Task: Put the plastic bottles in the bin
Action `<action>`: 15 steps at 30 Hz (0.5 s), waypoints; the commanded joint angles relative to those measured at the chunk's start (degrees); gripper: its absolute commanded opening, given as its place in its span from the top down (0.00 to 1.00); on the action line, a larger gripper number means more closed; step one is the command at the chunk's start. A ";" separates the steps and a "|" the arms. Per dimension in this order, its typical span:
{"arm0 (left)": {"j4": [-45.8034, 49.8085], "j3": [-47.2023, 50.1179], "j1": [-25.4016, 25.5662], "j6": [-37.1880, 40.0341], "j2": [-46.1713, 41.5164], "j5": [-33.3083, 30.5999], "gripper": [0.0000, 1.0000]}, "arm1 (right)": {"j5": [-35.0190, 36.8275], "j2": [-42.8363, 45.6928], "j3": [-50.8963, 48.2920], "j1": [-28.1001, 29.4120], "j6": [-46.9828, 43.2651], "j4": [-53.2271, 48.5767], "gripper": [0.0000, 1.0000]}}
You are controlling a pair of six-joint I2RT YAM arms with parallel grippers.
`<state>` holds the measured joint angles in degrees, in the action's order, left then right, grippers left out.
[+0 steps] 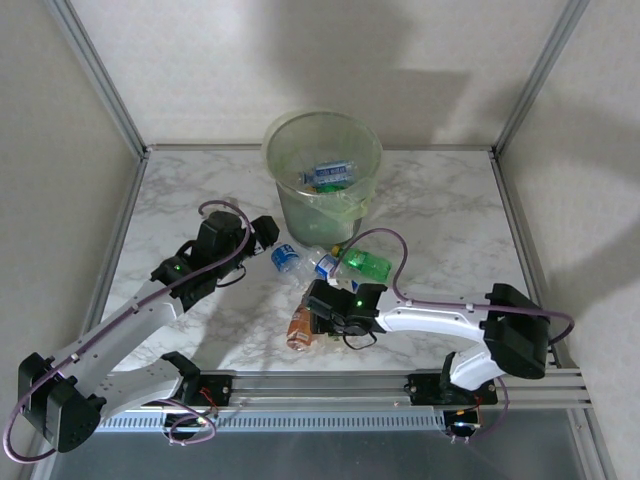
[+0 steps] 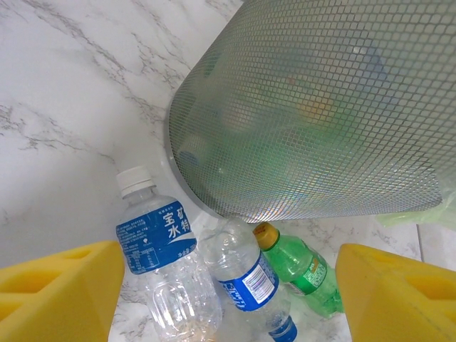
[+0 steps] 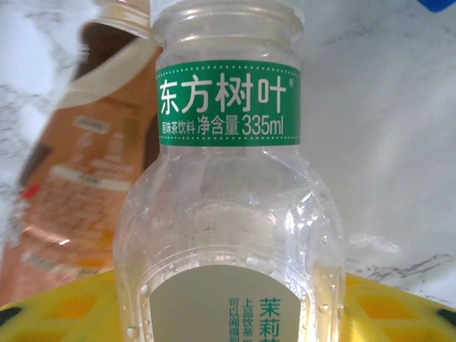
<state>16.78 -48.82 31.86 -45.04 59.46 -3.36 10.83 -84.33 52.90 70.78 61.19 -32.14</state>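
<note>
From the top camera we see the round mesh bin with its translucent pale-green liner standing at the far middle of the white marbled table [image 1: 440, 230], with a blue-labelled bottle and a green one lying inside it. The left arm [image 1: 130, 320] stretches diagonally up from its base, and the left gripper [image 1: 265, 235] sits just left of the bin's foot. The right arm [image 1: 440, 318] folds at the elbow and lies low, pointing left, with the right gripper [image 1: 318, 312] down among the loose bottles in front of the bin, just beside a brown-orange labelled bottle [image 1: 299, 330].

Through the left wrist camera, the yellow foam pads [image 2: 60, 292] stand wide apart and hold nothing. Beyond them lie a clear bottle with a blue label and white cap [image 2: 160, 246], a second clear blue-labelled bottle [image 2: 242, 274] and a green bottle with a yellow cap [image 2: 299, 271], all close to the bin's meshed wall.

Through the right wrist camera, a clear plastic bottle with a green label band [image 3: 228, 199] lies between the yellow finger pads [image 3: 71, 310], its neck pointing away, with the brown bottle just to its left. We cannot tell whether the pads press on it
</note>
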 commanded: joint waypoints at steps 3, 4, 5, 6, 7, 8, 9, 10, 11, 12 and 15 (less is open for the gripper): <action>2.19 -4.53 -0.66 0.98 -0.14 0.25 0.22 | 6.00 4.84 1.37 2.36 -3.41 2.41 0.47; 2.78 -5.28 -0.66 1.33 0.13 0.36 0.23 | 6.49 5.77 1.18 2.44 -4.01 2.76 0.47; 3.32 -6.04 -0.66 1.73 0.32 0.56 0.23 | 6.95 7.07 0.86 2.62 -4.67 3.31 0.47; 3.56 -6.49 -0.66 2.17 0.44 0.86 0.23 | 7.26 7.99 0.65 2.69 -5.18 3.70 0.48; 3.90 -6.87 -0.66 2.60 0.56 1.11 0.24 | 7.49 9.17 0.29 2.69 -5.87 4.17 0.48; 4.05 -7.07 -0.66 2.69 0.50 1.41 0.24 | 7.54 10.26 -0.02 2.69 -6.71 4.85 0.48; 3.74 -7.08 -0.66 2.74 0.40 2.14 0.23 | 7.54 11.27 -0.23 2.73 -7.52 5.41 0.48; 3.13 -6.95 -0.66 2.87 0.40 3.49 0.23 | 7.41 12.29 -0.49 2.79 -8.55 6.33 0.48; 2.32 -6.84 -0.66 2.85 0.56 5.40 0.23 | 7.36 13.33 -0.72 3.07 -9.49 7.11 0.48; 1.56 -6.81 -0.70 2.94 0.77 7.36 0.23 | 7.37 14.05 -0.75 3.19 -10.19 7.58 0.48; 0.74 -7.21 -0.66 3.59 2.50 12.98 0.25 | 7.19 15.58 -0.63 3.17 -12.16 8.73 0.49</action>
<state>18.33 -54.46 31.66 -43.07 60.64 3.18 16.53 -70.30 52.90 73.06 52.56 -25.80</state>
